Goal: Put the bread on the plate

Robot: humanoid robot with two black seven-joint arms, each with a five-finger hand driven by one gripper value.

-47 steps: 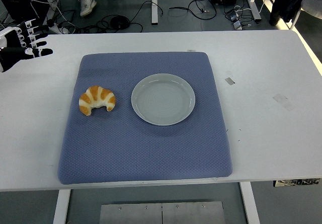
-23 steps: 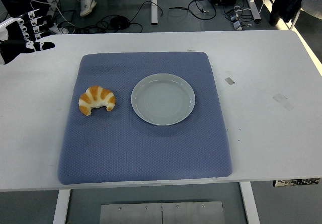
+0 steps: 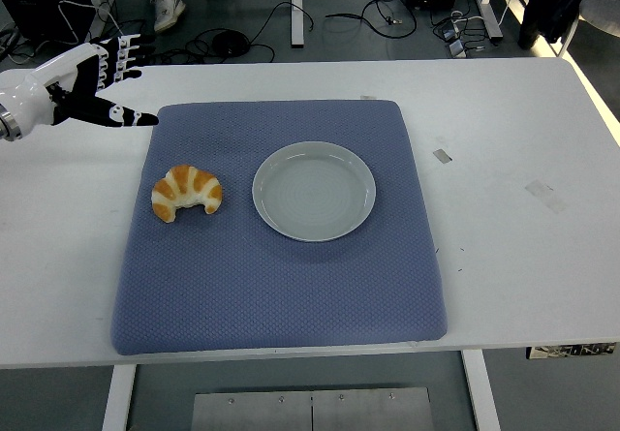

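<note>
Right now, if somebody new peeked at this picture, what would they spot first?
Probably the golden croissant lying on the left part of the blue mat, right beside an empty grey plate in the mat's middle. Next comes the robot's black and white left hand, fingers spread, hovering over the white table past the mat's far left corner. Behind the table, cables sprawl on the floor, and a person's white shoes stand there.
</note>
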